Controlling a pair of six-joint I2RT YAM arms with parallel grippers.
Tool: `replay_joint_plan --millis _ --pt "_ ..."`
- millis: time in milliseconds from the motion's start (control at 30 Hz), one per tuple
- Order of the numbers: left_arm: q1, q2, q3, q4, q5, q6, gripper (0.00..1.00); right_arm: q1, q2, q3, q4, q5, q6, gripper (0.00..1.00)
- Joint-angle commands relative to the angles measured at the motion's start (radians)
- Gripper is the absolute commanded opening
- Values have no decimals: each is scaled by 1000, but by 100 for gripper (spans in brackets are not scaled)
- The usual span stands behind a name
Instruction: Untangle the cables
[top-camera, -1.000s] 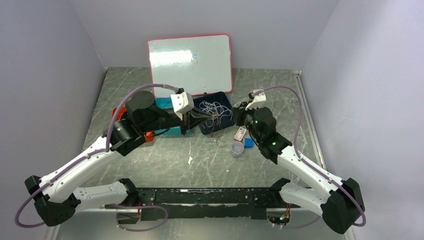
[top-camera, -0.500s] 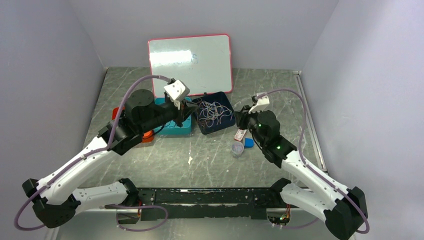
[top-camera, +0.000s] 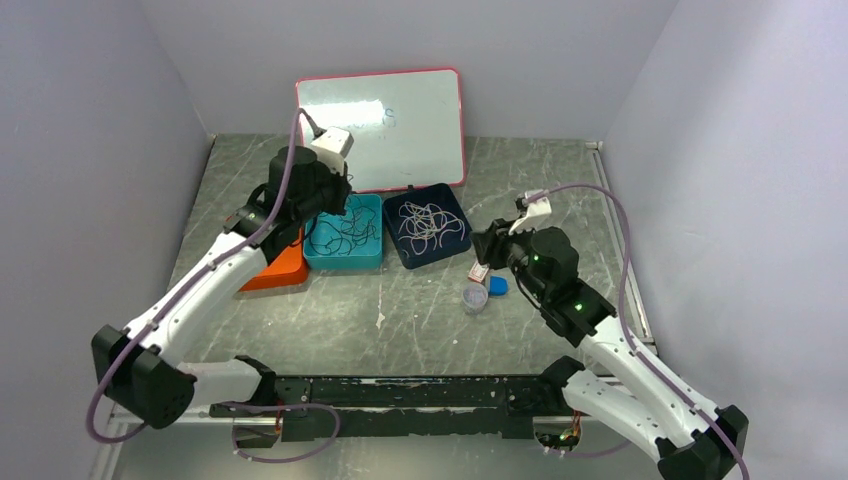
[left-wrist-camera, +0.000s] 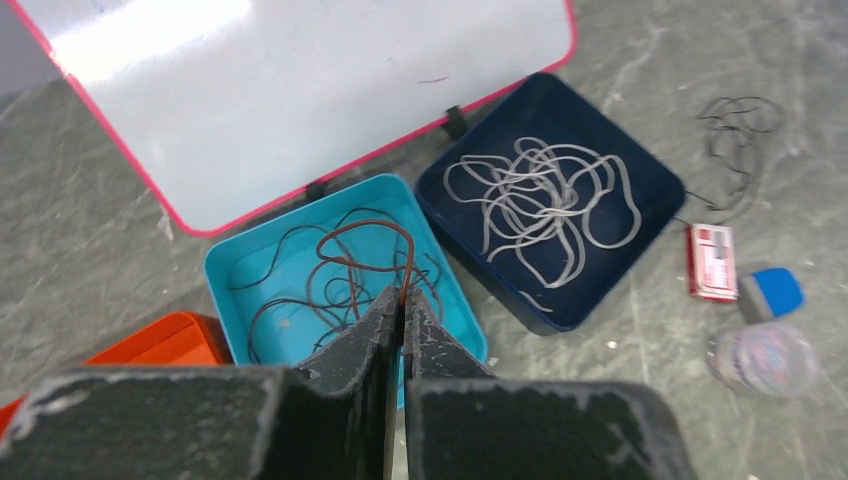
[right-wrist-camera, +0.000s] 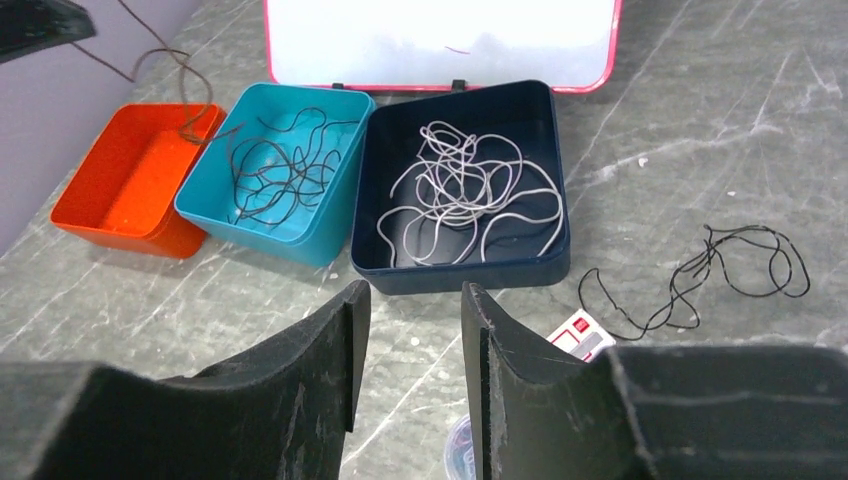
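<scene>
Left tool clenched on one thin dark cable, held up over the square teal plastic tray of dark cables. Right tool jaws parted, empty, near the square navy plastic tray holding tangled pale grey cables. Loose black cable lies on the grey marbled counter. Cables likely light, limp, snag-prone; pinch a free end or outer loop.

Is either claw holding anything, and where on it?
The left gripper pinches a thin brown cable at the top of a loop; the rest trails into the teal tray. The right gripper is open, holding nothing.
</scene>
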Motion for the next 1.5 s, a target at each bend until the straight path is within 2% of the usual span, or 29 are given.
replay_joint_plan --millis 0,200,500,767,833,1067,1267,1333,1400,1467 --pt "50 54 -18 76 -50 9 7 -1 -24 26 -64 7 23 43" --pt "110 163 -35 111 -62 -6 7 -2 -29 30 -88 -9 24 44" --pt "166 329 -91 153 19 -119 7 -1 -41 7 -101 -20 30 44" --pt "178 494 -39 124 49 -131 8 -1 -36 0 -108 -39 43 45" --pt "184 501 -32 124 62 -134 12 -2 -37 0 -113 -38 43 45" --pt "197 435 -22 99 62 -137 40 -3 -46 0 -126 -5 48 46" --pt "200 365 -9 46 47 -125 50 -1 -44 8 -143 59 73 48" --pt "201 340 -10 31 47 -123 60 -2 -44 12 -157 97 84 49" --pt "205 305 -22 20 51 -124 64 -1 -45 11 -173 156 111 49" --pt "204 257 -38 13 58 -126 65 -2 -45 8 -191 215 131 49"
